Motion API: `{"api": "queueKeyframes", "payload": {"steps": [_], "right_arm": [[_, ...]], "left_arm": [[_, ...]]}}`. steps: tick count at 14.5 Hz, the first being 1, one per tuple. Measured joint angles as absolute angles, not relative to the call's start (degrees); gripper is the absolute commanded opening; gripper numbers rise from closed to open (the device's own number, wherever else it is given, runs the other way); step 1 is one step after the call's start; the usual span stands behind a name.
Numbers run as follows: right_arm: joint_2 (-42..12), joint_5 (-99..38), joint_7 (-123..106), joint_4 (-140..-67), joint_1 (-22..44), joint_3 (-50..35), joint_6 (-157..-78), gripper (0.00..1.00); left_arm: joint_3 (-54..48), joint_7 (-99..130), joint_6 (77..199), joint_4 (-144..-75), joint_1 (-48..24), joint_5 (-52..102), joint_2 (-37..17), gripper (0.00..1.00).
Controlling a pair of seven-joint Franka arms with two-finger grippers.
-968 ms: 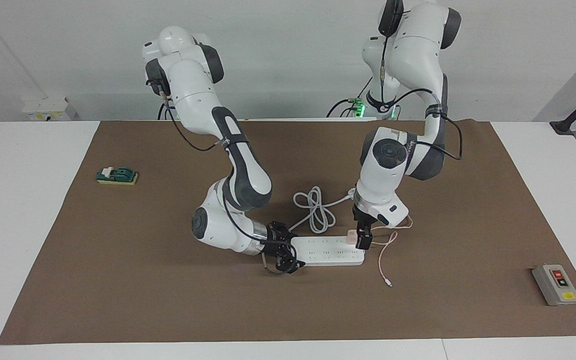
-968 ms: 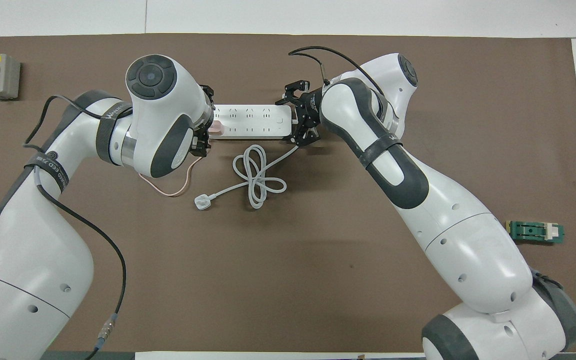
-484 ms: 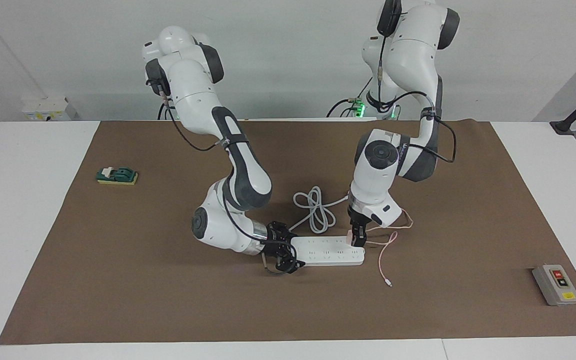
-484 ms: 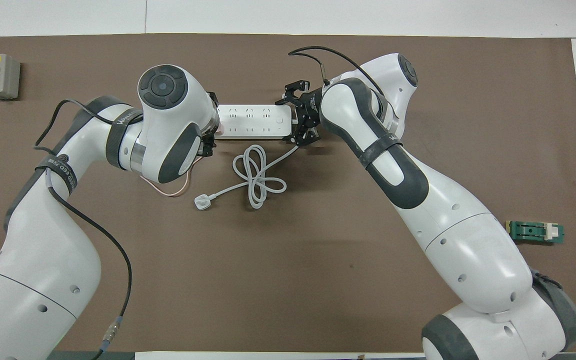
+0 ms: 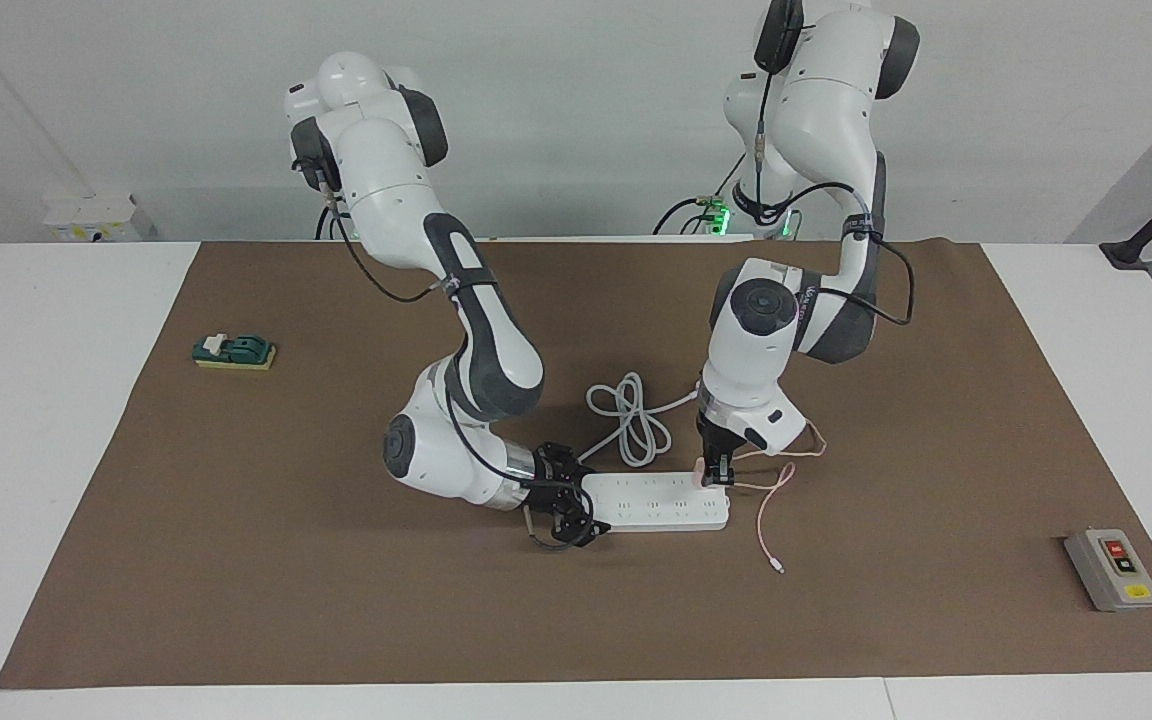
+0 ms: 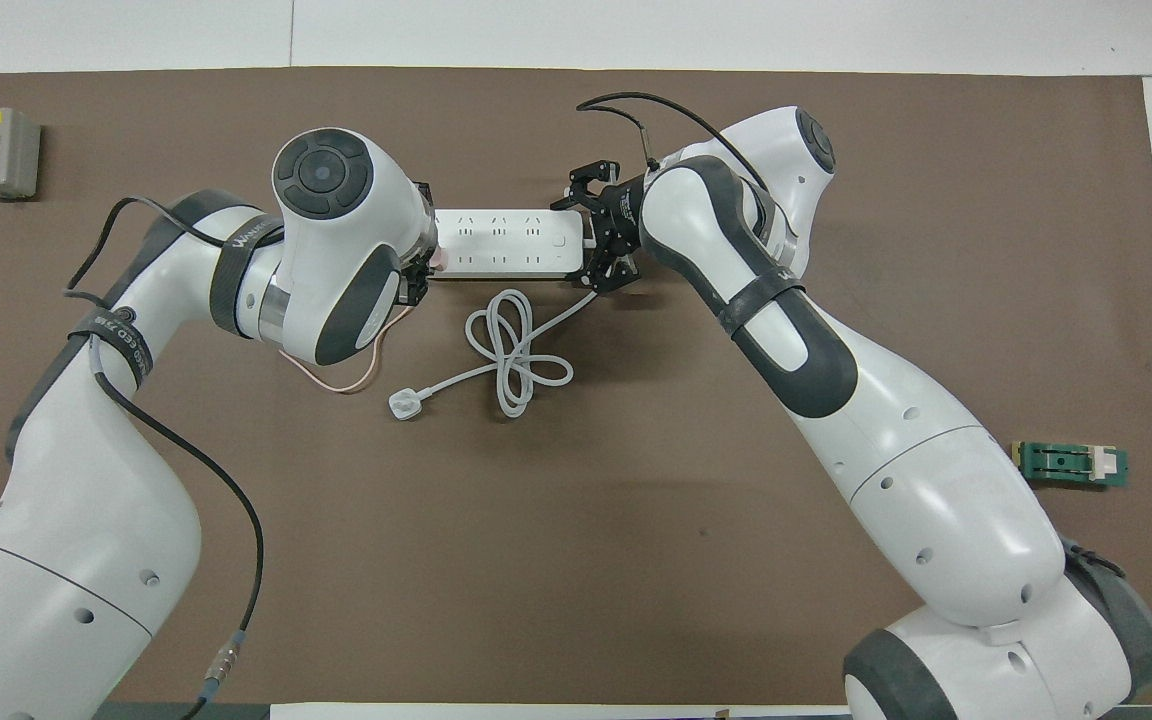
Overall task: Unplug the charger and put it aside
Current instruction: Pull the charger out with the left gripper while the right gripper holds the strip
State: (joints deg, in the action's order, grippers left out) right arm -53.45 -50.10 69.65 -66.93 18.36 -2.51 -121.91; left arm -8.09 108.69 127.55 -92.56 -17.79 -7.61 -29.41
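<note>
The pale pink charger (image 5: 701,468) is plugged into the white power strip (image 5: 656,502) at the strip's end toward the left arm; in the overhead view only a sliver of the charger (image 6: 439,258) shows. My left gripper (image 5: 716,476) is down on the charger and shut on it. The thin pink cable (image 5: 766,520) trails on the mat beside the strip. My right gripper (image 5: 579,503) grips the strip's other end, one finger on each long side. It also shows in the overhead view (image 6: 586,243).
The strip's thick white cord (image 6: 511,350) lies coiled nearer to the robots, ending in a white plug (image 6: 403,404). A grey switch box (image 5: 1111,568) sits toward the left arm's end. A green block (image 5: 234,351) lies toward the right arm's end.
My left gripper has come down onto the charger and closed in around it. The right gripper and the power strip have not moved.
</note>
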Motion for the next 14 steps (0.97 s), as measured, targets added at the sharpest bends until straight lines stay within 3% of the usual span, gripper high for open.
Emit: {"api": "queueKeyframes", "payload": {"steps": [6,12,14], "right_arm": [[-53.46,-50.10,69.66,-66.95,18.36,-2.51,-121.96,0.33],[-53.45,-50.13,69.76,-66.96,18.37,-2.52,-122.03,0.33],[-53.45,-50.13,69.76,-66.96,18.37,-2.52,-122.03,0.39]], "left_arm": [[-8.17,108.93,125.74,-90.98,-17.79,-7.56,-30.07,0.00],[-7.68,108.83,113.81,-79.08,-17.53,-7.53,-32.35,0.00],[-7.34,108.51,110.60,-76.53,-16.23,-7.58,-31.90,0.00]]}}
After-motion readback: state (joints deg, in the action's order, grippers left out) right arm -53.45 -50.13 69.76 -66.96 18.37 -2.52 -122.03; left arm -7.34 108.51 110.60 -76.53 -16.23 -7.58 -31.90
